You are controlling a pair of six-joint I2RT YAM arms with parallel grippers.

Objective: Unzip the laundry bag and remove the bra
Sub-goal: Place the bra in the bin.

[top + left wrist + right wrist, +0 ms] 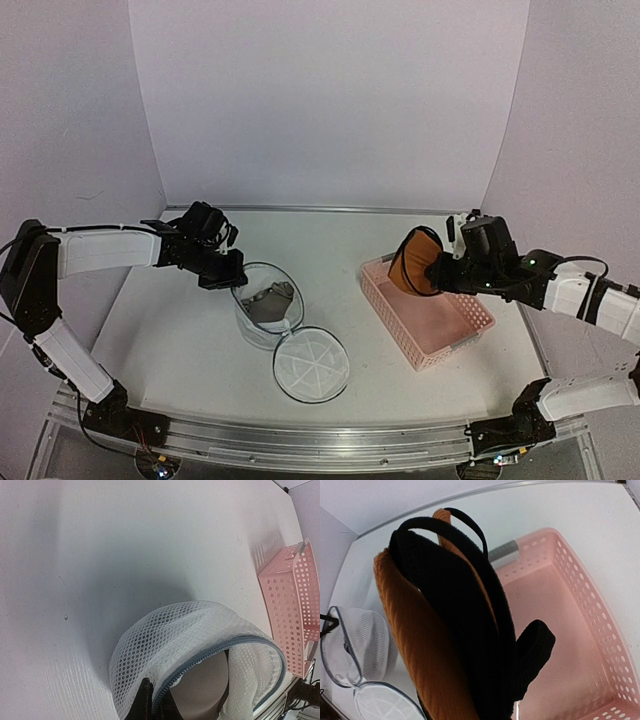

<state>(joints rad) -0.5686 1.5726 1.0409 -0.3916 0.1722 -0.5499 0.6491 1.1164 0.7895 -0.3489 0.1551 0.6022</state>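
Unzipped already: bag (262, 318) gaping at centre frame, rim pinched in left gripper (232, 273). Beige bra (272, 300) seemingly left inside. At right, right gripper (441, 270) clamped on orange-black garment (411, 262) above basket (386, 300).

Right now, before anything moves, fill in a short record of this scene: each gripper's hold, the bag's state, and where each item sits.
left gripper: shut on the laundry bag, pinching its rim
right gripper: shut on the orange and black garment, lifted over the pink basket
laundry bag: unzipped, round lid lying flat on the table
inside bag: beige garment
basket: nothing visible inside
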